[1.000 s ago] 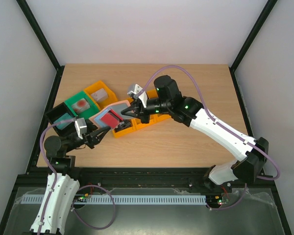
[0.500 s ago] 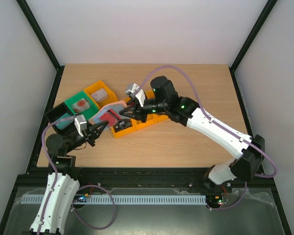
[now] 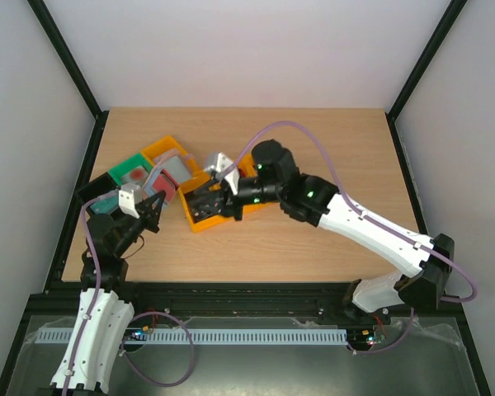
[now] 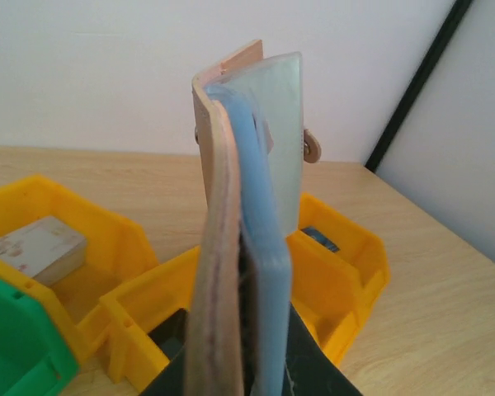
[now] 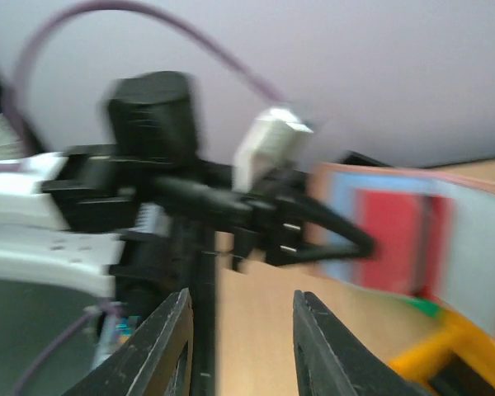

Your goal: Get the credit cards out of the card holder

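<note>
Tan-brown card holder (image 4: 219, 272) with light blue lining, part-folded and upright, raised above the bins at the desk's left and clamped in the left claw (image 3: 154, 200); red card (image 5: 389, 231) showing in an inner pocket. Pale wooden desk (image 3: 330, 148), plain white walls, black frame posts. Orange bins (image 3: 198, 223) and a green bin (image 3: 120, 169) close below. Right claw (image 5: 241, 346) just beside, fingers apart, gripping nothing.

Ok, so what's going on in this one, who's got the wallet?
The left gripper is shut on the card holder and holds it lifted over the orange bins. The right gripper is open with nothing in it, pointed at the holder from nearby. A red card sits inside against the blue lining, not yet pulled out.
</note>
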`<state>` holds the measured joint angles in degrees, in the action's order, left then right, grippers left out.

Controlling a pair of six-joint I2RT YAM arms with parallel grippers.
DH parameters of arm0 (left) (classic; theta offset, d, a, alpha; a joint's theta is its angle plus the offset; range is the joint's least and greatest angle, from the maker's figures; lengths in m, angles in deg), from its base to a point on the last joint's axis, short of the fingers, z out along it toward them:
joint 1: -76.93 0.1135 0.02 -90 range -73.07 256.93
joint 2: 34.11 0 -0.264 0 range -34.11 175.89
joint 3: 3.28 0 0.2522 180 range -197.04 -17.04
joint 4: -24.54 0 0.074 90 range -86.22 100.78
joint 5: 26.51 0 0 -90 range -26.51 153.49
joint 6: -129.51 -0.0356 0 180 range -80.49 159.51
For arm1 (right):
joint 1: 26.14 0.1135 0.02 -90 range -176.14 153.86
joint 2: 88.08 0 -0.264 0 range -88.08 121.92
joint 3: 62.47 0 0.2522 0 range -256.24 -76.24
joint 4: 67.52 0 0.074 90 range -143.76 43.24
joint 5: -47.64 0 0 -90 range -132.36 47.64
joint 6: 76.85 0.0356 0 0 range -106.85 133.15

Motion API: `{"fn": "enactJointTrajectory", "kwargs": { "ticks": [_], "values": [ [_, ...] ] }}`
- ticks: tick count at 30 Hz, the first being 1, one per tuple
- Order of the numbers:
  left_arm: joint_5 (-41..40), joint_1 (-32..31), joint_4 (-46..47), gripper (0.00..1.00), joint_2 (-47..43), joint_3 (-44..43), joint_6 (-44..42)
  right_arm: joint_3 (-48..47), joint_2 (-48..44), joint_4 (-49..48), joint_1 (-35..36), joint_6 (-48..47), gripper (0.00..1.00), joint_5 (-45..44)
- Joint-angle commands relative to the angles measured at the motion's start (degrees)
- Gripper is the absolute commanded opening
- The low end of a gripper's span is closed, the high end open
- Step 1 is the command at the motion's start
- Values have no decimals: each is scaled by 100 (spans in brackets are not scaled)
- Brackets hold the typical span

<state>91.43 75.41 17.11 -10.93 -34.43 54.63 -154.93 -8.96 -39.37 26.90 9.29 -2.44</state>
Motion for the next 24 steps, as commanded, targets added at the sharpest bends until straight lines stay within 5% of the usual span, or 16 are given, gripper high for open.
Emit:
{"fn": "enactJointTrajectory", "kwargs": {
  "ticks": [1, 8, 17, 24],
  "values": [
    [838, 29, 587, 2, -15, -145, 282, 12, 276, -647, 330, -39, 30, 902],
    [2847, 24, 2438, 2, -63, 165, 1399, -63, 582, -763, 77, 244, 24, 634],
    [3824, -12, 2856, 2, -86, 134, 1189, 120, 593, -870, -339, 465, 24, 801],
    [3850, -40, 2869, 2, -86, 119, 1161, 67, 688, -642, -338, 242, 25, 1431]
  ]
}}
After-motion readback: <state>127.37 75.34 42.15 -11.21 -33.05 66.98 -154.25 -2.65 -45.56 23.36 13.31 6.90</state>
